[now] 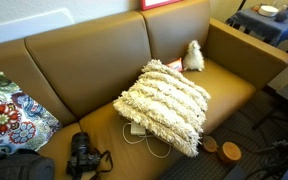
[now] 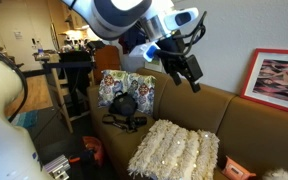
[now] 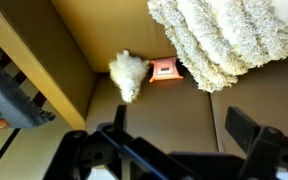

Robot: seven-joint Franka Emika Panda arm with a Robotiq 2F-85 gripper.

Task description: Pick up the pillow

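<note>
**Pillow low and to one side of the spread claw**

The pillow (image 1: pixel 164 105) lies flat on the brown couch (image 1: pixel 84 118), well below the claw (image 2: pixel 187 75). The claw hangs high in the air with its fingers spread and nothing between them. In the wrist view the pillow (image 3: pixel 229 35) fills the upper right corner, ahead of the claw (image 3: pixel 176 115) and off to the right. Only bare couch sits straight under the gap. The pillow is square, so no side is longer, and its fringe rows run slantwise to the line between the fingers. The claw probably needs to shift forward and to that side, then drop, before closing. A fluffy white toy (image 3: pixel 129 72) sits ahead of the claw on the other side, near the pillow's corner.
</note>
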